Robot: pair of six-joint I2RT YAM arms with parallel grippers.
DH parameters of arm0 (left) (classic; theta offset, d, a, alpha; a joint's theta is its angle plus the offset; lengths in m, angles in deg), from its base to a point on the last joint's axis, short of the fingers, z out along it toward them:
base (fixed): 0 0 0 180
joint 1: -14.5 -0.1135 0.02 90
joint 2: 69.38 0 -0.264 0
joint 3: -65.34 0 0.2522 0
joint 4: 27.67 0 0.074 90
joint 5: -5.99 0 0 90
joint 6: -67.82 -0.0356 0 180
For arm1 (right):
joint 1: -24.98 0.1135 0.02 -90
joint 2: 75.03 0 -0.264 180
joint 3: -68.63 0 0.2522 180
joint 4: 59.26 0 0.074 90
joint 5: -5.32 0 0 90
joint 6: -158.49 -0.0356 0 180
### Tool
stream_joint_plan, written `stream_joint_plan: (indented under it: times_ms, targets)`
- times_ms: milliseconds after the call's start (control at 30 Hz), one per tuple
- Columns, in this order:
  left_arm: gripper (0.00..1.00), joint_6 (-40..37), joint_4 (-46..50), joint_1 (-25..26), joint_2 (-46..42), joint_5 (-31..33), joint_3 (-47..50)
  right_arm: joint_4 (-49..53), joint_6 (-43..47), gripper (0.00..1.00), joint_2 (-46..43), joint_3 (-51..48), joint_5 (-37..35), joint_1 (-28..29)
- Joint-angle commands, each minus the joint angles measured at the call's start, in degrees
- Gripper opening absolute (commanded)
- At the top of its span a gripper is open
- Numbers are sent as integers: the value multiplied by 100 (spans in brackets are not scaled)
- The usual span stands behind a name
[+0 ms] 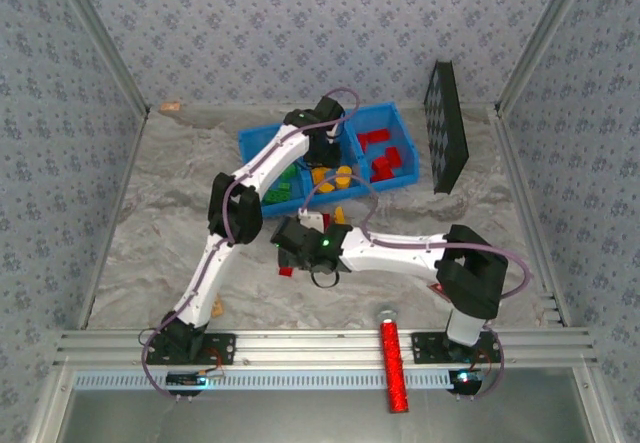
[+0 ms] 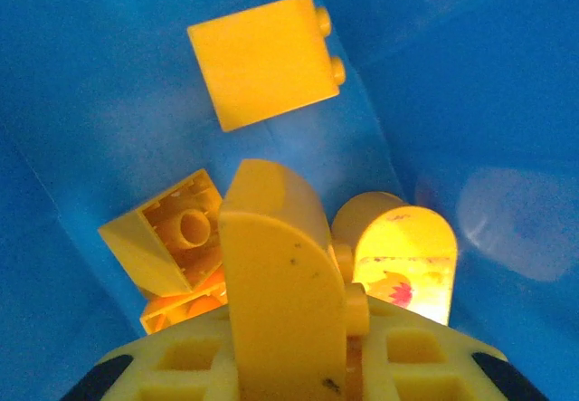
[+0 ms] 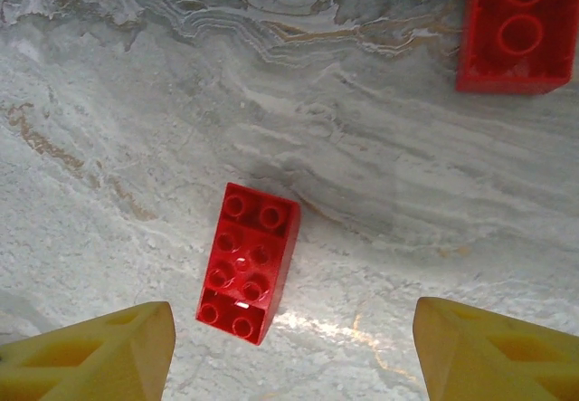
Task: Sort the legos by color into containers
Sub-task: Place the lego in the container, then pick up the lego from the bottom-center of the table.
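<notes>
My left gripper is shut on an orange-yellow lego with a rounded top, inside the middle container of the blue tray. Below it lie other orange-yellow legos: a square one, an upturned one and an arched printed one. My right gripper hangs open over the table. A red lego lies flat, studs up, between its fingers and nearer the left one. Another red lego lies farther off. Green legos fill the left container and red ones the right.
A black studded board leans at the tray's right. A red glittery cylinder lies across the front rail. A small tan block sits at the back left corner. An orange-yellow lego lies just in front of the tray.
</notes>
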Motion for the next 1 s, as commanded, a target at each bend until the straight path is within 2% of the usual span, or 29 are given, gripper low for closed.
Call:
stream_joint_plan:
  times_ms: [0, 100, 233, 333, 633, 967]
  targets:
    - [20, -45, 156, -52, 51, -94, -154, 192, -388, 72, 197, 150, -68, 106]
    - [22, -71, 147, -62, 72, -99, -132, 90, -386, 72, 364, 186, 30, 139]
    - [40, -95, 213, -84, 40, -178, -138, 212, -315, 73, 752, 499, 46, 159]
    - [48, -142, 215, -103, -101, -165, -86, 99, -329, 73, 908, 548, 97, 166]
    - [52, -262, 27, -128, -579, -576, 76, 248, -269, 72, 1243, 731, 38, 221]
    - [53, -344, -68, -126, -1185, -1205, 195, 464, -51, 54, 1694, 1057, 124, 159]
